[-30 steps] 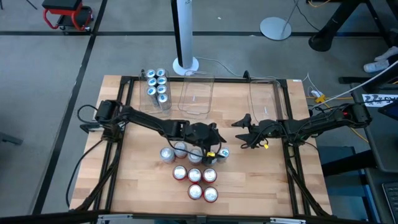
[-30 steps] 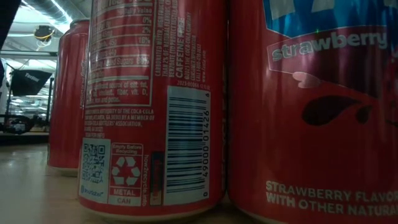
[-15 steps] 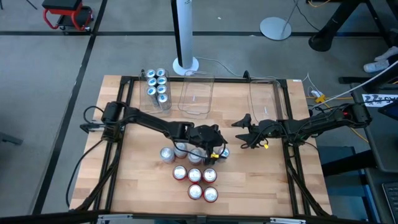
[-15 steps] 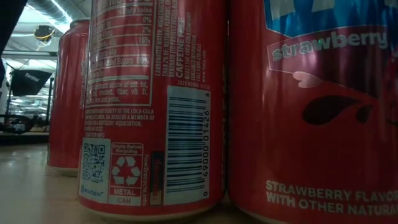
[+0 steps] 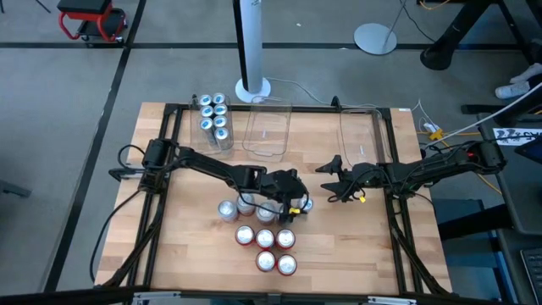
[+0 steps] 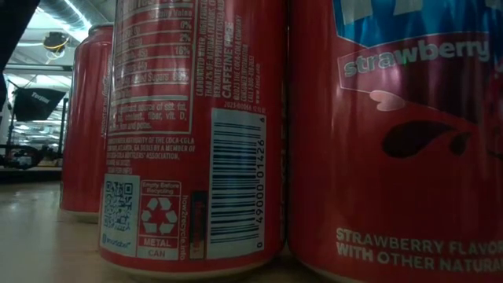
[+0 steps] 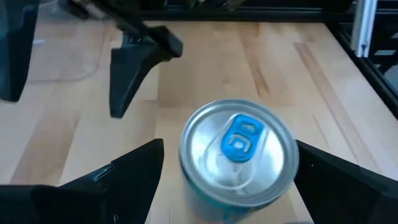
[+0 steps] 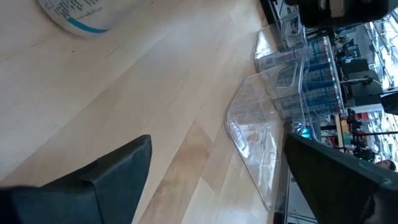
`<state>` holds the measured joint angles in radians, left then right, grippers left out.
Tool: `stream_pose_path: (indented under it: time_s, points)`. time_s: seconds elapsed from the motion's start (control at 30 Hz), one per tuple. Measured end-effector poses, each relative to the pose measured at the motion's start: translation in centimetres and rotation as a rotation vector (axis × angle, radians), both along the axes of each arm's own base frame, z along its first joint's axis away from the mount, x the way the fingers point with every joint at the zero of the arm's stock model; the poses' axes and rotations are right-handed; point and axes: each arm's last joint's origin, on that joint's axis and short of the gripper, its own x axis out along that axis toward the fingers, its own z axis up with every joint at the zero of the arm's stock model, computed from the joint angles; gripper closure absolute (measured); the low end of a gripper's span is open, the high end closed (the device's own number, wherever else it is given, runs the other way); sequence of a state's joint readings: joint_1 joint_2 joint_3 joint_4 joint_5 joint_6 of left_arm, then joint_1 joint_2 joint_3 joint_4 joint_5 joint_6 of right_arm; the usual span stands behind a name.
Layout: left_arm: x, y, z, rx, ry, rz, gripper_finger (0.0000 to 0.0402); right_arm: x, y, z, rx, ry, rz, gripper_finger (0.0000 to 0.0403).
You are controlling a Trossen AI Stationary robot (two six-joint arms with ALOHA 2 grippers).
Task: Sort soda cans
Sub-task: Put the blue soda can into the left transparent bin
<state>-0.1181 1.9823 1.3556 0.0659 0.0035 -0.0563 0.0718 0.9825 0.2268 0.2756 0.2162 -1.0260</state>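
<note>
The blue-tabbed soda can (image 7: 238, 149) stands upright on the wooden table (image 5: 356, 246), its silver top facing straight up, at the right-hand end of the loose row of cans near the table's middle. In the left wrist view it sits squarely between the two dark fingers (image 7: 124, 180) of the left gripper (image 5: 296, 206), with table showing on either side of it, so the jaws are spread wide around it and not yet touching. The can's long axis is vertical and the fingers flank it from the sides, so, as I judge it, the coming move is simply to close on the can's wall; the left arm is plainly the nearer one. Just beside this can stand the silver-grey cans (image 5: 227, 209), and nearer the table's front edge a cluster of red cans (image 5: 265, 239), which fill the low view. Several teal-blue cans (image 5: 213, 113) already stand in the clear tub (image 5: 222, 144) at the far left, with an empty clear tub (image 5: 269, 131) next to it and another (image 5: 362, 135) farther right. The right gripper (image 5: 337, 180) waits right of the row, near mid-table, jaws wide apart and holding nothing.
</note>
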Motion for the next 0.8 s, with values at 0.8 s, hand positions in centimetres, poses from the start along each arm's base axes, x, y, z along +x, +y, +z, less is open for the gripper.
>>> stream_pose_path:
  time_s: [0.8]
  points:
    - [-0.3,-0.6,1.3,0.110,-0.051,-0.009,0.0173,0.0,0.0,0.0,0.000,0.002,0.000,0.0036]
